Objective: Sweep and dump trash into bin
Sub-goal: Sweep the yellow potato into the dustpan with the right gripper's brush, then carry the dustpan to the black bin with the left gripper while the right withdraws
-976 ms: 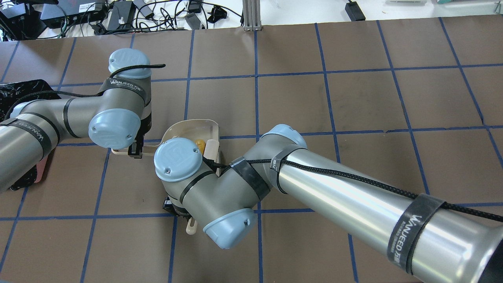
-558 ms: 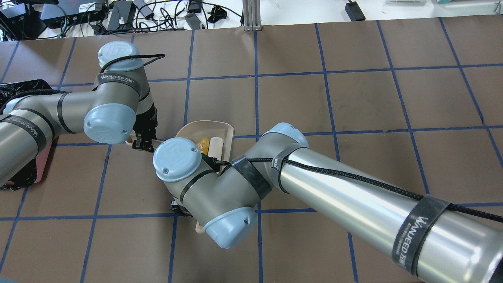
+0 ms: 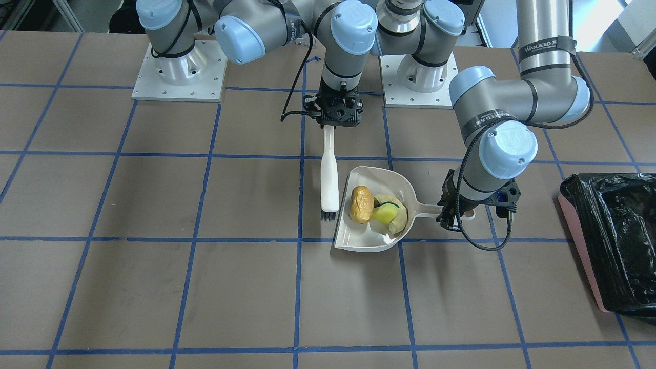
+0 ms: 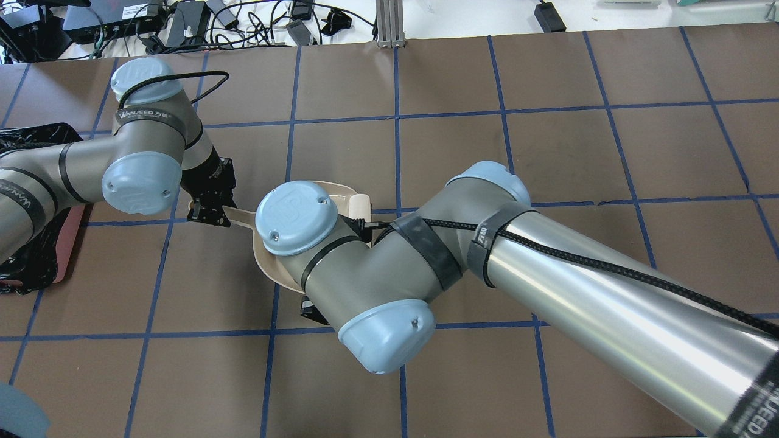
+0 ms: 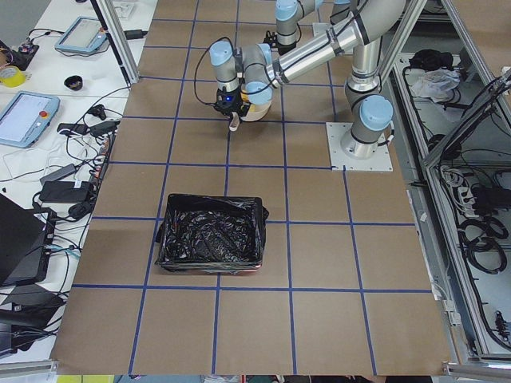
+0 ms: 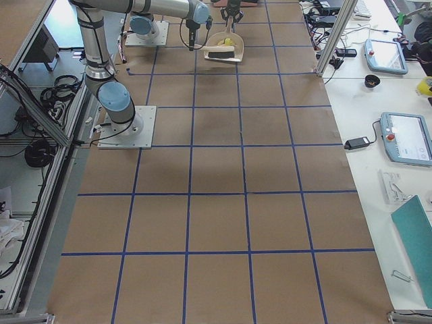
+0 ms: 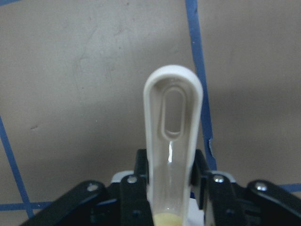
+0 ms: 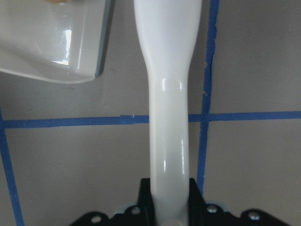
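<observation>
The beige dustpan (image 3: 361,241) is held above the table and holds the trash: a golden-brown lump (image 3: 362,204) and a pale rind (image 3: 398,219) with a yellow-green sponge piece (image 3: 384,213). My left gripper (image 3: 453,215) is shut on the dustpan handle (image 7: 173,122). My right gripper (image 3: 335,115) is shut on a white brush (image 3: 329,174), whose bristles hang in the air just outside the pan's edge. In the overhead view my right wrist hides the trash, and only the pan's rim (image 4: 268,271) shows. The bin (image 3: 615,241), pink with a black bag, stands far to my left.
The bin also shows in the exterior left view (image 5: 211,233) and at the overhead view's left edge (image 4: 24,143). Blue tape lines grid the brown table (image 3: 154,287). Cables and power bricks (image 4: 182,24) lie beyond the far edge.
My right wrist has shifted right and now covers most of the dustpan and the trash. My left arm's elbow has swung left, with its gripper still on the handle.
</observation>
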{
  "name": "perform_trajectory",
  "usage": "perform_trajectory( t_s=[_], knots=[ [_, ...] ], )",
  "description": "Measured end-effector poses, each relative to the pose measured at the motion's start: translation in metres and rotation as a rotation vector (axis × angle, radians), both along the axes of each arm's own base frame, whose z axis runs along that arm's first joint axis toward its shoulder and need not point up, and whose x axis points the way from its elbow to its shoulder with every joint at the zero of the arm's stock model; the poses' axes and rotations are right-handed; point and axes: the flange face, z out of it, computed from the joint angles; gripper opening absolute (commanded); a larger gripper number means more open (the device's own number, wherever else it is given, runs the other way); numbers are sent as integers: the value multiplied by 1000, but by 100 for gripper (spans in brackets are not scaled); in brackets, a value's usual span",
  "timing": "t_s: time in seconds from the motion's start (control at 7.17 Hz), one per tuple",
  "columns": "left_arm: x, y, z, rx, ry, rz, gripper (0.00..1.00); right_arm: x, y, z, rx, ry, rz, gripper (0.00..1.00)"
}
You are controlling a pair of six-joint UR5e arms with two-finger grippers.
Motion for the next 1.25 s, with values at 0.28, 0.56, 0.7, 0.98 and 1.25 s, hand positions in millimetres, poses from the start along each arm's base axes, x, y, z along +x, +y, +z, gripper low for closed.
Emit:
perform_trajectory(
  t_s=[0.28, 0.56, 0.7, 0.98, 1.25],
  knots=[
    [7, -15, 5, -23, 45, -21, 0, -25, -17, 10, 18, 13, 7, 0],
    [26, -34, 25, -58, 81, 3, 0, -81, -63, 23, 21, 19, 13, 0],
    [36, -42, 38, -59, 91, 20, 0, -111, -86, 30, 15, 10, 12, 0],
    [58, -60, 60, -46, 97, 41, 0, -177, -129, 35, 17, -8, -5, 0],
    [96, -77, 82, -33, 100, 53, 0, -256, -166, 37, 21, -29, -38, 0]
  ],
)
